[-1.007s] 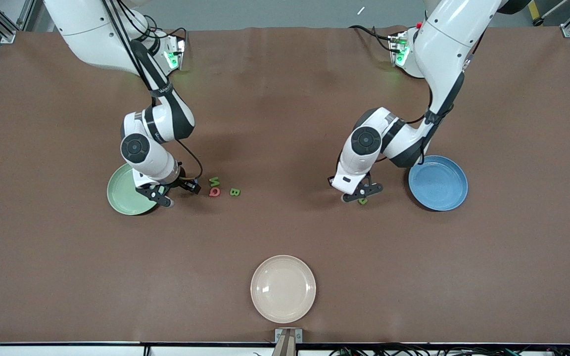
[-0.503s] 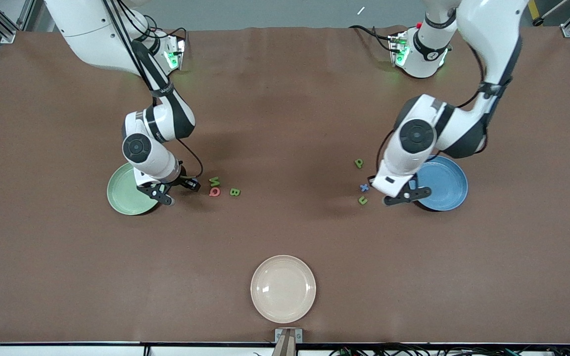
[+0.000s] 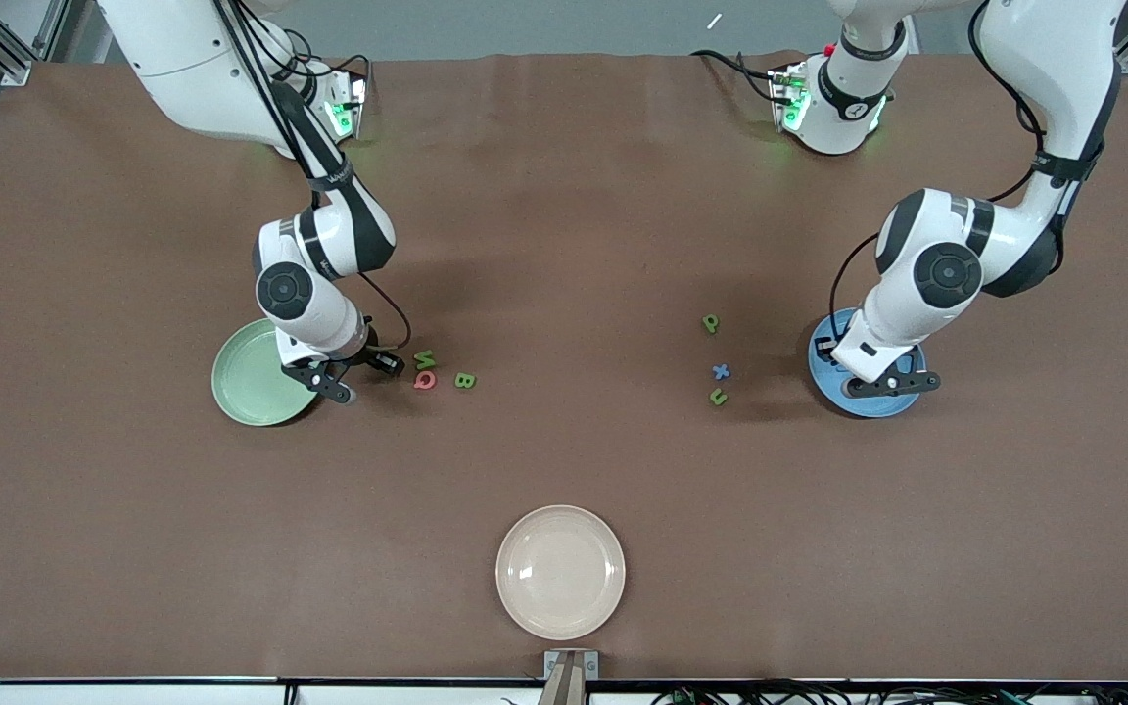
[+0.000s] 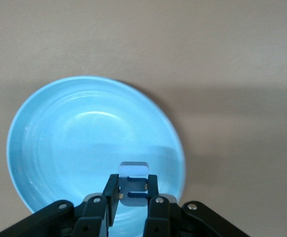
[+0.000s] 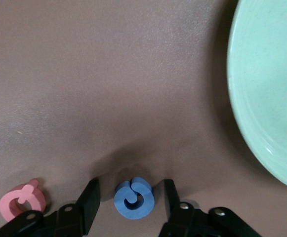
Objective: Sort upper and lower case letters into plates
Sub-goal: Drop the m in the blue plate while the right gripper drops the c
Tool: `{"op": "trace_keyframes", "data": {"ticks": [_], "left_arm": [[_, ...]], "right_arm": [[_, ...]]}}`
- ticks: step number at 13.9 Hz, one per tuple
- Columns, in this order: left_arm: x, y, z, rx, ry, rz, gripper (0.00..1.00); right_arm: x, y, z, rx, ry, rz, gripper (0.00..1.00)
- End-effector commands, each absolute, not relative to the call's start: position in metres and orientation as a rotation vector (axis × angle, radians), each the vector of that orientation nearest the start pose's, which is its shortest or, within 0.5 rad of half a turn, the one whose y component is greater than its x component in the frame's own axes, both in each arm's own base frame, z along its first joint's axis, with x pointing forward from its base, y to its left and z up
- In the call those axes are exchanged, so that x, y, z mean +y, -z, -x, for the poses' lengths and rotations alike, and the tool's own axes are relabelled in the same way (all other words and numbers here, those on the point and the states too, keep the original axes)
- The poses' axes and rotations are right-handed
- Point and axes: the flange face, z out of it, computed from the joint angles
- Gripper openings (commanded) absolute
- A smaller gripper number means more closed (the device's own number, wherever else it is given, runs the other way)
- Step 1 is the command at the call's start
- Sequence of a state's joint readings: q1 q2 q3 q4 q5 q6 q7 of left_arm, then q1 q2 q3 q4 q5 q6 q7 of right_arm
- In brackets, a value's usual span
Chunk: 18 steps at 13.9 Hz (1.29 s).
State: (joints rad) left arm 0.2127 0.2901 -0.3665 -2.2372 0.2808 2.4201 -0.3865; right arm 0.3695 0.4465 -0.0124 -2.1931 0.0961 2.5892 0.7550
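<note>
My left gripper (image 3: 879, 384) hangs over the bright blue plate (image 3: 872, 405), shut on a pale blue letter shaped like an E (image 4: 133, 170). In the left wrist view the gripper (image 4: 132, 185) holds the letter above the plate's (image 4: 59, 148) inner edge. My right gripper (image 3: 337, 384) is low beside the pale green plate (image 3: 246, 387), toward the loose letters. In the right wrist view it (image 5: 131, 195) is open, with a fingertip on each side of a blue curled letter (image 5: 133, 200) lying on the table. The green plate (image 5: 271, 98) holds nothing that I can see.
A green N (image 3: 424, 359), a red Q (image 3: 424, 380) and a green B (image 3: 464, 380) lie beside the right gripper. A green p (image 3: 711, 322), a blue x (image 3: 720, 371) and another green letter (image 3: 718, 397) lie beside the blue plate. A cream-white plate (image 3: 560, 572) sits near the front camera.
My left arm has swung from the small letters to over the blue plate, carrying the pale blue letter. My right gripper has lowered slightly toward the letters.
</note>
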Motion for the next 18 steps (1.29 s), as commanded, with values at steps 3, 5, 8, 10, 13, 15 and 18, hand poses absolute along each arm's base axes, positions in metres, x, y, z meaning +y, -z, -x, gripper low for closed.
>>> {"op": "trace_keyframes", "data": {"ticks": [3, 5, 8, 10, 13, 15, 18], "left_arm": [[-0.050, -0.208, -0.511, 0.085, -0.070, 3.011, 0.06], [-0.042, -0.195, -0.505, 0.109, -0.091, 3.001, 0.08], [-0.036, -0.183, -0.501, 0.132, -0.082, 3.009, 0.09], [-0.037, -0.182, -0.501, 0.139, -0.081, 3.010, 0.17], [-0.040, -0.191, -0.506, 0.148, -0.049, 3.006, 0.84], [-0.059, -0.205, -0.510, 0.183, -0.012, 3.006, 1.00], [-0.099, -0.231, -0.519, 0.219, -0.004, 2.997, 1.00]], "right_arm": [[0.190, -0.168, -0.510, 0.767, -0.114, 3.043, 0.21], [0.190, -0.169, -0.510, 0.762, -0.118, 3.046, 0.06], [0.189, -0.181, -0.519, 0.730, -0.090, 3.041, 0.03], [0.181, -0.208, -0.535, 0.696, -0.175, 3.069, 0.03], [0.136, -0.247, -0.559, 0.611, -0.285, 3.085, 0.03], [0.086, -0.254, -0.566, 0.476, -0.277, 3.084, 0.03], [0.018, -0.241, -0.566, 0.318, -0.280, 3.078, 0.03]]}}
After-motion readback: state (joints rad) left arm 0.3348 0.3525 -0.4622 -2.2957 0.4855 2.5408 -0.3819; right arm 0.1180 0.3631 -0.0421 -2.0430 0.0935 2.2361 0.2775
